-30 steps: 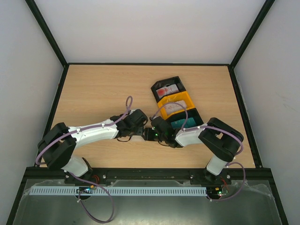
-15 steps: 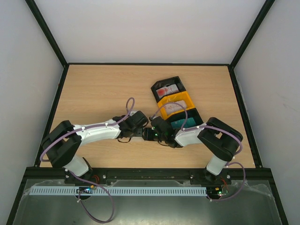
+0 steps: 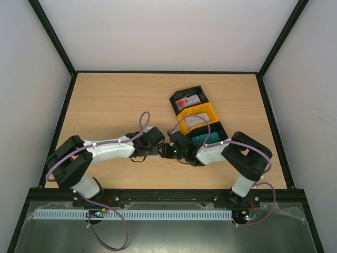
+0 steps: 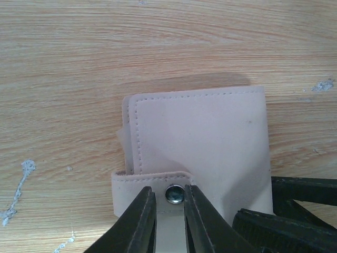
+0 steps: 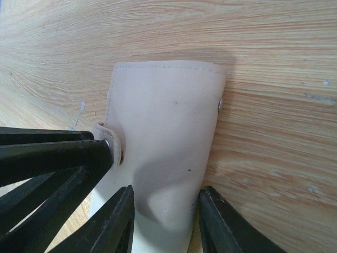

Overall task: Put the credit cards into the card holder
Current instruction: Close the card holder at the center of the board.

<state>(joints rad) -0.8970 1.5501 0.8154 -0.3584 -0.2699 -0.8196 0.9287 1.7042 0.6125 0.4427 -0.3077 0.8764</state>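
The beige card holder (image 4: 205,137) lies folded on the wooden table between both grippers. My left gripper (image 4: 169,196) is shut on its strap, the fingertips either side of the dark snap (image 4: 175,194). My right gripper (image 5: 166,197) is shut on the holder's body (image 5: 168,121), one finger over its face and the other beside its right edge, so that the leather dents. From above, both grippers (image 3: 164,149) meet at the table's middle and hide the holder. The credit cards lie in bins: a white and red one (image 3: 188,100), a pale one (image 3: 195,120), a teal one (image 3: 202,138).
Three open bins stand in a slanted row right of centre: black (image 3: 199,91), orange (image 3: 211,112), black (image 3: 221,130). The right arm's forearm (image 3: 210,153) lies just in front of the nearest bin. Black frame rails edge the table.
The left arm's elbow has swung in and its gripper has lowered slightly. The right arm has barely moved.
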